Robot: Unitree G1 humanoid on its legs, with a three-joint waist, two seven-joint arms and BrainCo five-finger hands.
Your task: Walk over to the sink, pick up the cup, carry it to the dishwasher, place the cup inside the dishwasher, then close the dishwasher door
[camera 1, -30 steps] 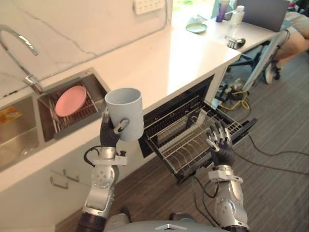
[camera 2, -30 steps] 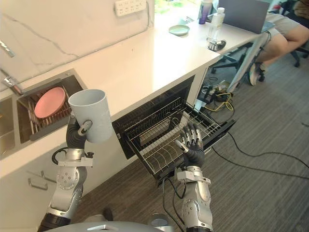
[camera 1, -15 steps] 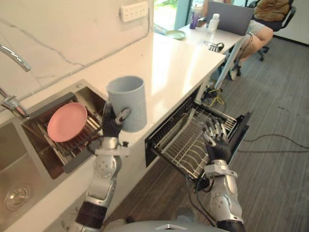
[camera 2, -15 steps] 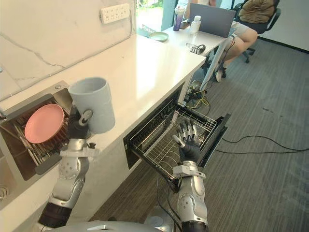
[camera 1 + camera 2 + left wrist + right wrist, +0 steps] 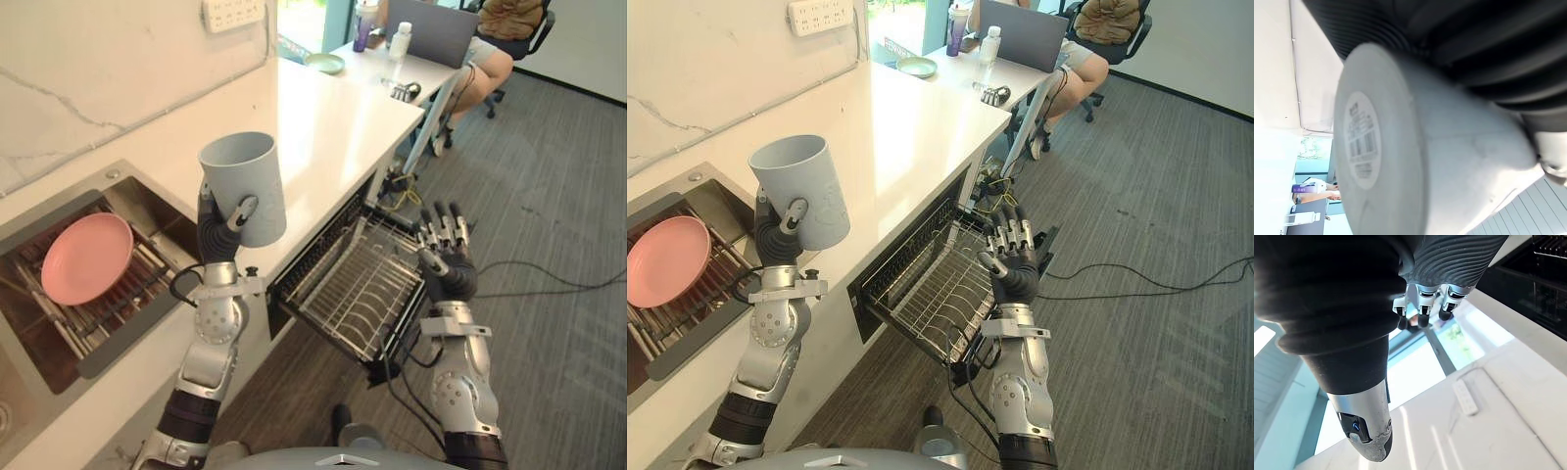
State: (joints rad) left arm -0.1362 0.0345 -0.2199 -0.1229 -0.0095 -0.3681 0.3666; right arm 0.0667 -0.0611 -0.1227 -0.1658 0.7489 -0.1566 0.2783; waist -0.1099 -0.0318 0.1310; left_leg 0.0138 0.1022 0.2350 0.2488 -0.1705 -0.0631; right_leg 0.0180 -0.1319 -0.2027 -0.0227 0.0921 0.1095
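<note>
My left hand (image 5: 219,233) is shut on a pale blue-grey cup (image 5: 243,188), held upright in front of the white counter edge, to the left of the dishwasher. In the left wrist view the cup (image 5: 1415,161) shows its labelled base. The dishwasher (image 5: 323,284) stands open under the counter with its wire rack (image 5: 358,284) pulled out over the lowered door. My right hand (image 5: 446,257) is raised with straight fingers just right of the rack, holding nothing.
A sink (image 5: 147,211) at the left holds a pink plate (image 5: 85,258) on a rack. The white counter (image 5: 323,113) runs back to a desk with a green dish (image 5: 324,63), bottles and a laptop, where a person (image 5: 490,49) sits. Cables lie on the grey floor.
The camera has swung right along the counter, so the sink has slid left and more floor shows. The cup stays held in my left hand, and the right hand stays raised and open.
</note>
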